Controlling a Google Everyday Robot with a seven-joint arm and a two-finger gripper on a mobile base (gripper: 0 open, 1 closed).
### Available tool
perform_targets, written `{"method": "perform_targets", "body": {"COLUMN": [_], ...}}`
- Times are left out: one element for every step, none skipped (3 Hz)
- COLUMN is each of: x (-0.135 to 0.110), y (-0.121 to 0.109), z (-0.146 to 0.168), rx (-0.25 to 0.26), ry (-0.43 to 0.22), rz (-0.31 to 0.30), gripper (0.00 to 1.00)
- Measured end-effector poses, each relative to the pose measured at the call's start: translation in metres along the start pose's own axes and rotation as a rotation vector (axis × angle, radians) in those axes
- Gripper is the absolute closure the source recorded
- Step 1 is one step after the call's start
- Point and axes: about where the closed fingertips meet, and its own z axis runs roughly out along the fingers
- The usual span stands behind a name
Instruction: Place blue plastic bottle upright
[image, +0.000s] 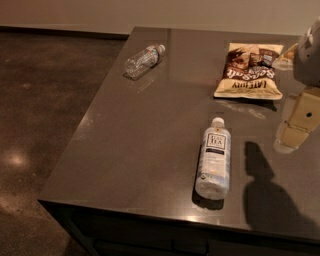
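A dark, glossy bench fills most of the view. The gripper hangs above its right side, well apart from everything on it; it is open, and nothing is seen held in it. A chip bag lies flat at the far right.

The blue plastic bottle lies on its side near the front edge, white cap pointing away and base towards the edge. Its contents cannot be made out. The thin, smooth wall is judged likely to dent under a squeeze and to roll on the slick top. A hold across the labelled middle is judged best, where the body is widest and straight.

A smaller crinkled water bottle lies at the far left corner.
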Motion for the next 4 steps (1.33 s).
{"method": "perform_targets", "body": {"x": [0.000, -0.022, -0.037, -0.044], "y": [0.000, 0.001, -0.003, -0.002], "z": [0.000, 0.004, 0.019, 0.031], "rx": [0.000, 0.011, -0.014, -0.024], "ry": [0.000, 0.034, 0.071, 0.076], "rz": [0.000, 0.023, 0.112, 0.280], "gripper": [0.00, 0.00, 0.00, 0.00]}}
